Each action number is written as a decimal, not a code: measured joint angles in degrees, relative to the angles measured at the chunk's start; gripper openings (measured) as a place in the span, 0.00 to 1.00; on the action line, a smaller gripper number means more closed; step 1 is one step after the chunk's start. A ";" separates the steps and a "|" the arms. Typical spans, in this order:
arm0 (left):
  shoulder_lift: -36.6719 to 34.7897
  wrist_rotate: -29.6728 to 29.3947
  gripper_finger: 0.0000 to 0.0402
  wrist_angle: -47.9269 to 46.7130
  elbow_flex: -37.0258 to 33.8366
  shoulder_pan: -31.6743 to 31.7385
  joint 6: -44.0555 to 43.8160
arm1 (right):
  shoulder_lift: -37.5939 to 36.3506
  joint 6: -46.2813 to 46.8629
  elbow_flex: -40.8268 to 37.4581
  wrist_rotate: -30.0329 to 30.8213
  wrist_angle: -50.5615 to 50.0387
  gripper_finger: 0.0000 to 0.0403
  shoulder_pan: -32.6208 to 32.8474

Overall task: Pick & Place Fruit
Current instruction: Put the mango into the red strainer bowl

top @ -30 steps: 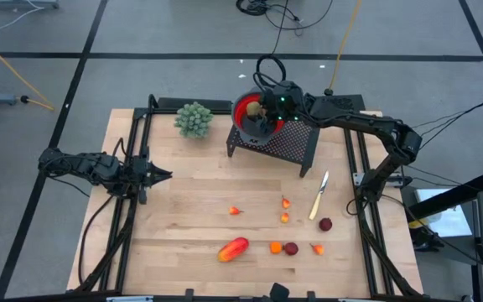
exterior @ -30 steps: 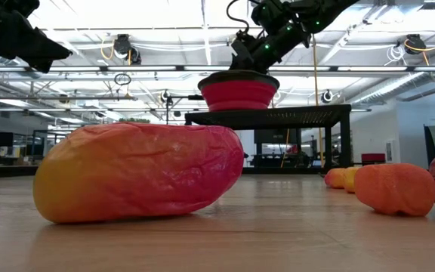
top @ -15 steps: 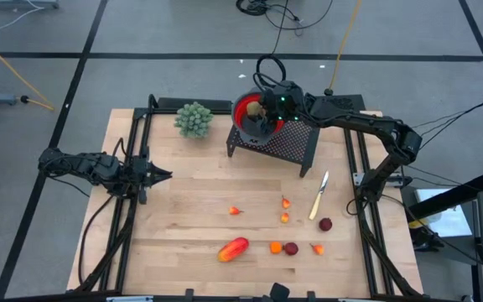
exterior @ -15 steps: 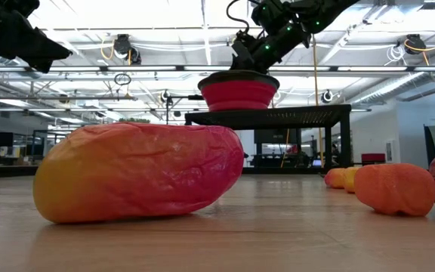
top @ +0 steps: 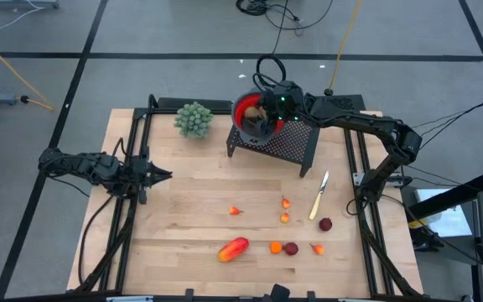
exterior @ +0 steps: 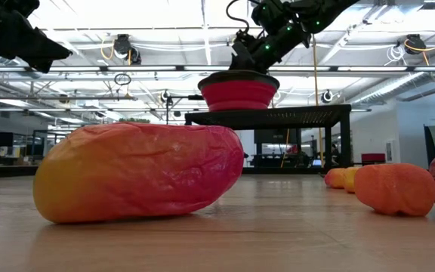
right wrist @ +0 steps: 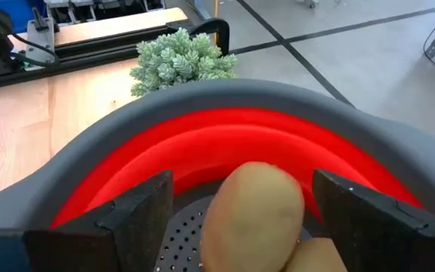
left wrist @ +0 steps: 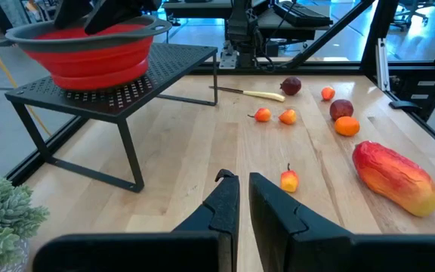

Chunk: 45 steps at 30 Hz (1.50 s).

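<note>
A red bowl with a grey rim (right wrist: 202, 98) stands on a black mesh rack (top: 283, 144) at the table's far middle. My right gripper (right wrist: 240, 204) reaches into the bowl (top: 241, 107), open. An olive-brown oval fruit (right wrist: 252, 210) lies in the bowl between its fingers, apart from both, and a second oval (right wrist: 317, 258) lies beside it. On the near half of the table lie a long red-orange fruit (top: 233, 248) and several small orange and dark-red bits (top: 291, 248). My left gripper (top: 164, 174) waits shut over the table's left side.
A green bushy plant ball (top: 194, 119) sits at the far edge, left of the rack. A small knife (top: 319, 195) lies right of the small fruit bits. Black frame rails (top: 132, 210) run along the table's left and right sides.
</note>
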 joint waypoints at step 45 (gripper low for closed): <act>0.02 0.09 0.08 9.77 0.00 0.00 0.26 | -28.15 11.60 -17.15 7.70 7.94 0.00 24.74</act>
